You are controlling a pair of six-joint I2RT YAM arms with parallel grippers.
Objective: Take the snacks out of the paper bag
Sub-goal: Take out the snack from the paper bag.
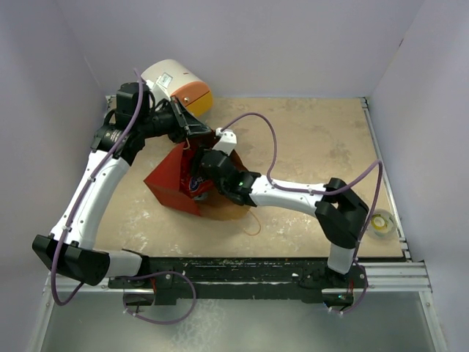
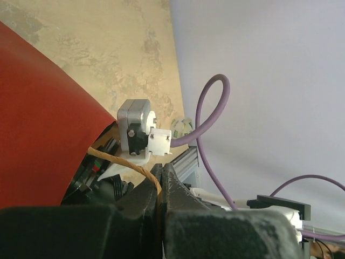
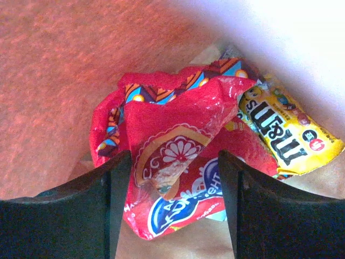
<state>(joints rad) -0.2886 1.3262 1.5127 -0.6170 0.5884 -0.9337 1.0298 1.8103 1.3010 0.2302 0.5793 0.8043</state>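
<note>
First, right jaws: spread wide apart, gripping nothing; the right gripper (image 3: 172,156) pointed into the mouth of the paper bag (image 3: 54,81).
Between the right fingers: the lower, crumpled part of the big red bag (image 3: 178,124) with its blue-and-white logo lay in the gap; whether either finger (image 3: 116,189) touched it could not be told.
Beyond the right fingertips: the rest of the red bag bulged up past them, deeper in the paper bag.
Beside the red bag: a yellow packet (image 3: 288,129) with dark lettering lay just to its right, partly tucked under its edge and outside the right-hand finger.
Under the snacks: the plain brown inner wall of the paper bag.
Left jaws: clenched together on the thin twisted brown handle (image 2: 124,162), which ran into the seam of the left gripper (image 2: 161,170).
Beyond the left jaws: the red outer wall of the paper bag curved away to the left, with the right arm's wrist at the bag's mouth.
Paper bag: it was held up by its handle from the left gripper, left of centre over the table (image 1: 315,147), mouth towards the right arm.
Behind the bag: a white cylindrical unit (image 1: 179,84) with an orange end stood at the far left.
Far right edge: a small tape roll (image 1: 381,224), well apart from both arms' grippers.
</note>
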